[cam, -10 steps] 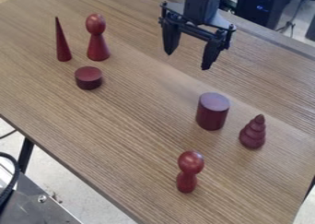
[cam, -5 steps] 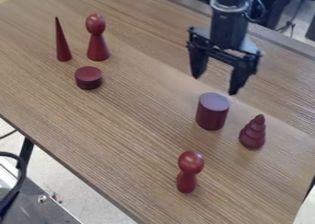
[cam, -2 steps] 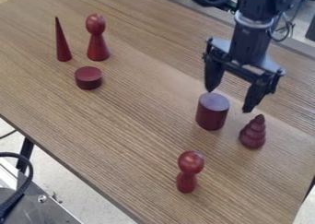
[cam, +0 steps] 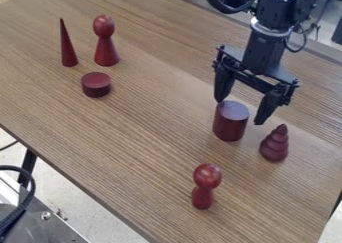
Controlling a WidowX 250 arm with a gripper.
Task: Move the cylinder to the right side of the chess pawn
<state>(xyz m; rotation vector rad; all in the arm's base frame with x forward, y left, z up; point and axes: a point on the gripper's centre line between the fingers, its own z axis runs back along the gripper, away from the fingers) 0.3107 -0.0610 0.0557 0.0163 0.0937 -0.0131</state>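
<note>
Claw (cam: pixel 240 112) now nearer the cylinder (cam: pixel 230 128)

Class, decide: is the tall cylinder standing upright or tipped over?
Upright: the tall cylinder shows its flat round end facing up, its side running down to the table.

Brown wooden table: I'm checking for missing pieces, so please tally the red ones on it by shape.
Red round-headed pawns: 2
Dark red cylinders: 2
Slim red cone: 1
Dark red tiered piece: 1
Total: 6
</note>
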